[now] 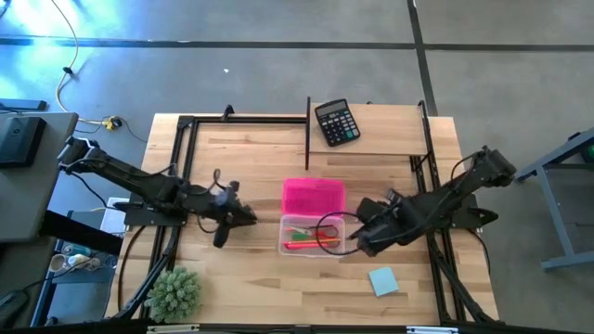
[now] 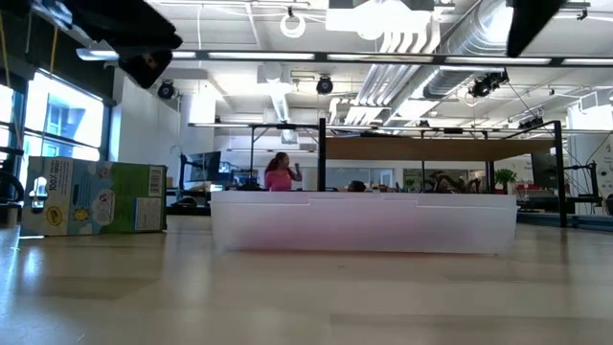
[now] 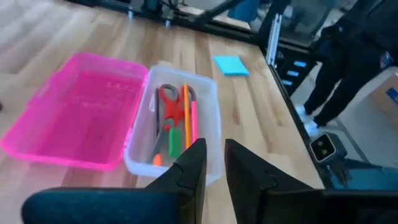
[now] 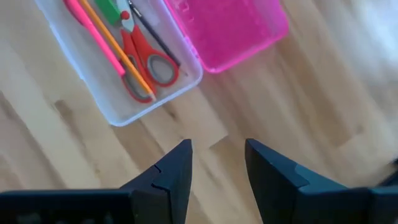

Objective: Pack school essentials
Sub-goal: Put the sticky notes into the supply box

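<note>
Stationery sits in a clear pencil box (image 1: 311, 235) at table centre, its pink lid (image 1: 313, 197) swung open and lying flat at 12 o'clock of the tray. Inside I see red-handled scissors (image 3: 170, 106), an orange pencil (image 3: 185, 118), a pink marker (image 3: 193, 121) and a small green piece (image 3: 174, 140), all lying lengthwise.

Working left to right: a spiky green plant ball (image 1: 174, 292) rests near the table's front edge at about 7 o'clock of the box. My left gripper (image 1: 243, 215) hangs above a crayon box at 9 o'clock of the box; its fingers (image 3: 194, 163) stand close with a narrow gap, nothing between them. A black calculator (image 1: 336, 122) lies at 12 o'clock near the far edge. My right gripper (image 1: 364, 239) hovers just beside the box at 3 o'clock, fingers (image 4: 177, 171) spread and empty. A light-blue notepad (image 1: 382, 280) lies on the wood at 5 o'clock. In the low view the yellow-green crayon box (image 2: 93, 196) lies on its side.
</note>
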Controlling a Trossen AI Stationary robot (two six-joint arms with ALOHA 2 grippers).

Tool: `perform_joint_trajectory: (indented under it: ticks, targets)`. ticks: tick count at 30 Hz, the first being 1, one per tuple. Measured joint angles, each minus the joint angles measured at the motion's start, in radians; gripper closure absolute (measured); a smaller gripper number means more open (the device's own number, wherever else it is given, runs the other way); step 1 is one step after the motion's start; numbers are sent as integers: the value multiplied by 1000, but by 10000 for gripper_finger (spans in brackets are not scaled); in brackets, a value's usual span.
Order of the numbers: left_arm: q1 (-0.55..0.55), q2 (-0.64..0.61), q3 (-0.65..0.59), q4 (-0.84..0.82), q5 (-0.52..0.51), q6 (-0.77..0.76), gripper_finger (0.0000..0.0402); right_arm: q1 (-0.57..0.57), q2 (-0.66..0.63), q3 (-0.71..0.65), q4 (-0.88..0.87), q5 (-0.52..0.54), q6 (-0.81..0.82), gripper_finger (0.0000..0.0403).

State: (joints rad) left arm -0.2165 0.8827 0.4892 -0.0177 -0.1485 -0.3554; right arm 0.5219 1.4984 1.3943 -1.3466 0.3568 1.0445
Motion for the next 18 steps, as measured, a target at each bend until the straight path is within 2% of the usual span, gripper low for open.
perform_joint_trajectory:
  ticks: [3, 8, 18]
  targets:
    - [0, -90, -72, 51, -3, 25, 358, 31, -60, -81, 44, -7, 122, 265]
    - [0, -247, -186, 75, -72, 17, 365, 77, -119, -170, 98, -44, 294, 265]
    - [0, -551, -348, 77, -99, 26, 387, 148, -126, -187, 123, -23, 435, 265]
